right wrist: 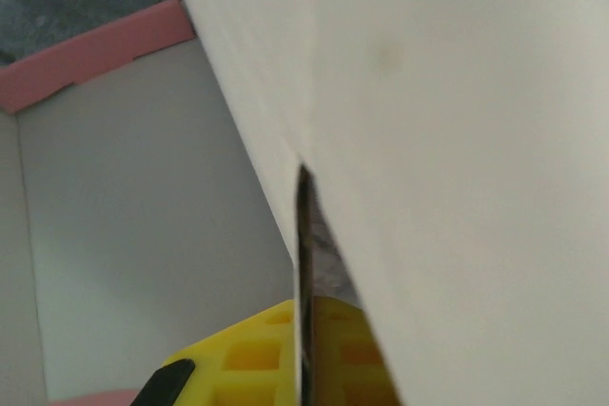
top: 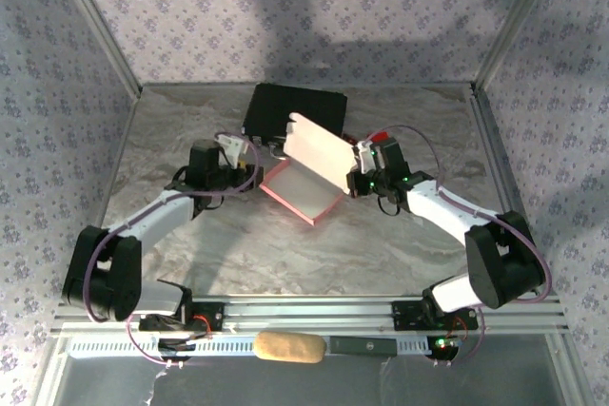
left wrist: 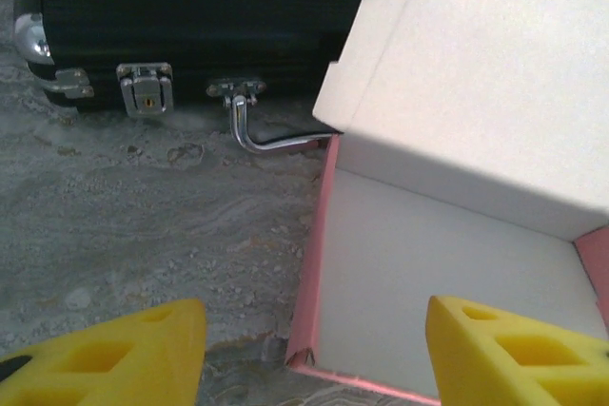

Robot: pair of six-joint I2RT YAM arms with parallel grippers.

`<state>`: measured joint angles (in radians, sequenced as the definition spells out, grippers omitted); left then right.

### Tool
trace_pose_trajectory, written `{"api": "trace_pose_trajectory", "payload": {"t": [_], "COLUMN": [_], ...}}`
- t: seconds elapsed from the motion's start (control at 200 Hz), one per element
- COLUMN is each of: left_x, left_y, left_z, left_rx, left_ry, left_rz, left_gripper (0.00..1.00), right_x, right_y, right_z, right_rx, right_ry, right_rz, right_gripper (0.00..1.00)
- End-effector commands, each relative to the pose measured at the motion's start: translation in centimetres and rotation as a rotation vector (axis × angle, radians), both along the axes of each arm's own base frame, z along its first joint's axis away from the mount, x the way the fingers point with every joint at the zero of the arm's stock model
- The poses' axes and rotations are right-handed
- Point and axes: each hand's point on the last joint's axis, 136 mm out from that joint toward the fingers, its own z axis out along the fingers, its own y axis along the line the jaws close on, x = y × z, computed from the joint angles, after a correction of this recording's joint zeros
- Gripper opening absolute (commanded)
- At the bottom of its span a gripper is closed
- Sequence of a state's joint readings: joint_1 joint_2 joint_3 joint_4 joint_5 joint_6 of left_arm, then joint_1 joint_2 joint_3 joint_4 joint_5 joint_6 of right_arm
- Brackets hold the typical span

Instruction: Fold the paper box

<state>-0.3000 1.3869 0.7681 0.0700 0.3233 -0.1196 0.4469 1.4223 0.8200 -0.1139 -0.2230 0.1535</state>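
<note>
- Paper box (top: pixel 303 192) sits mid-table (top: pixel 285 263). The black case (top: pixel 285 106) is just behind it, and bare marble lies in front toward the arm bases.
- Box is pink outside and pale inside. The shallow tray is open, with one large flap raised and leaning toward the case.
- Left gripper (left wrist: pixel 314 316): jaws spread. The tray's near corner lies between the yellow fingers (left wrist: pixel 114 354), with no contact visible.
- Right gripper (top: pixel 354 176): jaws pressed together on the flap's right edge.
- Count: one box, one case, one red block (top: pixel 378 136), two grippers.
</note>
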Motion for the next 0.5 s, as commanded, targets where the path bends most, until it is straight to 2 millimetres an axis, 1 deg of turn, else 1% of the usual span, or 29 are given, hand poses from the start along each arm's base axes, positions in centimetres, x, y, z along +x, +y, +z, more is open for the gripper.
{"api": "trace_pose_trajectory", "payload": {"t": [0.0,0.095,0.2,0.26,0.315,0.385,0.495], "left_x": [0.9,1.3,2.1,2.8,3.6,4.2,4.4], "left_y": [-0.4,-1.0,-1.9,-2.5,-2.9,-3.8,-4.9], "left_z": [1.0,1.3,0.6,0.4,-0.2,-0.3,-0.4], "left_rx": [-0.043,-0.098,-0.113,-0.135,-0.144,-0.186,-0.227], "left_ry": [0.014,-0.019,-0.005,0.008,0.04,0.058,0.088], "left_rz": [-0.073,-0.12,-0.164,-0.188,-0.203,-0.245,-0.301], "left_gripper": [0.6,0.6,0.6,0.6,0.61,0.61,0.59], "right_x": [-1.9,-3.4,-4.0,-4.0,-3.9,-3.7,-3.3], "right_y": [1.6,2.5,2.9,3.0,3.0,2.9,2.7], "right_z": [1.9,2.2,2.0,1.8,1.6,1.3,1.0], "right_rx": [-0.012,-0.033,-0.029,-0.026,-0.023,-0.021,-0.009], "right_ry": [-0.031,-0.029,-0.009,0.005,0.018,0.034,0.049], "right_rz": [0.14,0.202,0.227,0.235,0.241,0.237,0.231], "right_gripper": [0.0,0.0,0.0,0.0,0.0,0.0,0.0]}}
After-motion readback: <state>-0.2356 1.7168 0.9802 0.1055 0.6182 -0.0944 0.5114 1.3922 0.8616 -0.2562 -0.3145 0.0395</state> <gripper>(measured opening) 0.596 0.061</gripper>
